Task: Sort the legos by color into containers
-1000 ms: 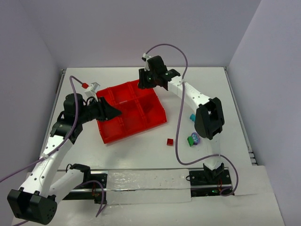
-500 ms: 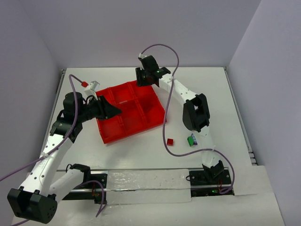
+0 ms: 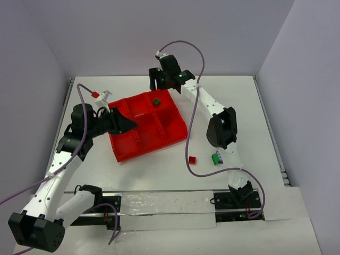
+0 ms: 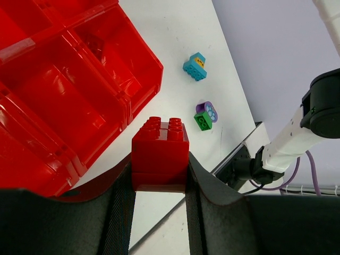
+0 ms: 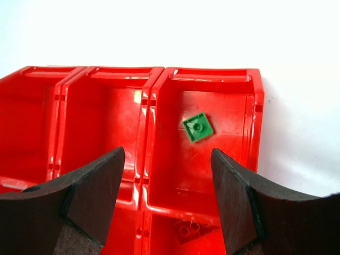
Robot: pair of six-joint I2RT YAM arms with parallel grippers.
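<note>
Though tiny, flat square green lego (image 5: 198, 127)

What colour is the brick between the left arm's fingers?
Red; the small red plastic brick shows best in the left wrist view.

Lab test cell: bare walls (image 3: 133, 37), bolted robot arms (image 3: 53, 175).

tray (image 5: 212, 73): glossy red plastic, smooth, slightly see-through at the walls, bright glare on the floors
green brick (image 5: 198, 127): smooth plastic with a soft sheen
red brick (image 4: 160, 154): hard, shiny plastic with moulded studs
left gripper fingers (image 4: 119, 218): matt black, finely grained, perhaps rubbery; the close view blurs it
table (image 3: 159, 175): matt white, smooth
cable (image 3: 183, 42): smooth purple sheathing
</note>
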